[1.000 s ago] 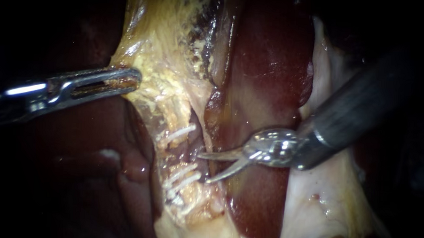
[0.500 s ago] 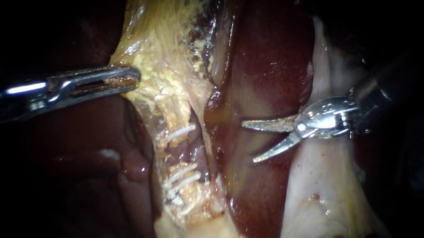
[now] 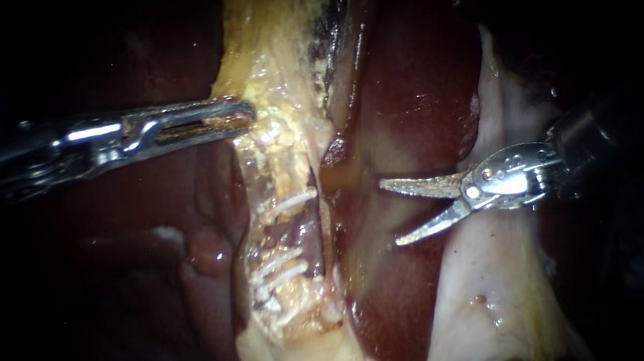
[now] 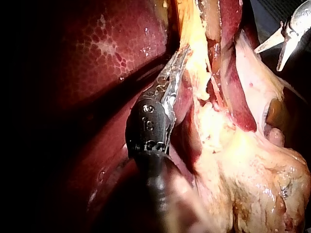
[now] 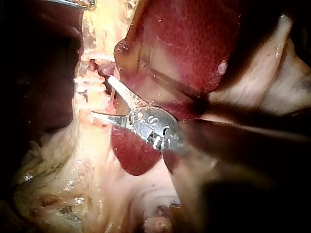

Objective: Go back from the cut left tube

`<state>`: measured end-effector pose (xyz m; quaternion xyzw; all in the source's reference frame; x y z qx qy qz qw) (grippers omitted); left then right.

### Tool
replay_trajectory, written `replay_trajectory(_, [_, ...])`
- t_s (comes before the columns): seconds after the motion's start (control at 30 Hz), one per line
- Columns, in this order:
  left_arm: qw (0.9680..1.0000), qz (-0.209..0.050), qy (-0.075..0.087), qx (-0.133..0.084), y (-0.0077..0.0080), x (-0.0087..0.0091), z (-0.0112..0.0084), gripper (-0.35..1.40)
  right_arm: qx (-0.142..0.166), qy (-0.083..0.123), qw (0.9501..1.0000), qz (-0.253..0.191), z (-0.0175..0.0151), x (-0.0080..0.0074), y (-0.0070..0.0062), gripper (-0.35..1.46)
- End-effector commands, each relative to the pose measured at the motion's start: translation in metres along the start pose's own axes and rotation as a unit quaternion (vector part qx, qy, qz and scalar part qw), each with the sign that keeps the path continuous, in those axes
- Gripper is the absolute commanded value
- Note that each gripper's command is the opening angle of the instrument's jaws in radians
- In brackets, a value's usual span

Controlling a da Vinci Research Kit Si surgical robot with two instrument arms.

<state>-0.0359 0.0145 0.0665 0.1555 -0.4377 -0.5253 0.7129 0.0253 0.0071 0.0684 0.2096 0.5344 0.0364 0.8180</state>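
- Dark liver [image 3: 410, 98] behind; cut left tube [image 3: 291, 233] sits centre frame.
- Left instrument [image 3: 242, 113] clamps yellow tissue [image 3: 269, 57], upper left.
- Right instrument [image 3: 392, 211], jaws wide, mid-right: retreat step, seemingly; next, pull rightwards clear.

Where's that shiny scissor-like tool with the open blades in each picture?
Endoscope view: silvery right instrument, entering from the right, over dark red liver.
Left wrist view: instrument past the liver lobe.
Right wrist view: instrument beside white clips, blades open.
Shared landmark: pale yellow fatty strip.
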Motion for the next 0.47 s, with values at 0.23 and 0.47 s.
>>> replay_trajectory(0.23, [1.0000,-0.001,0.001,0.001,-0.0001,0.0001,-0.0001,-0.35,-0.002,0.002,1.0000,-0.001,-0.0001,0.0001,0.0001,1.43])
replay_trajectory(0.47, [1.0000,-0.001,0.001,0.000,-0.0004,0.0001,-0.0002,-0.35,-0.003,0.002,1.0000,-0.001,-0.0001,0.0002,0.0000,1.43])
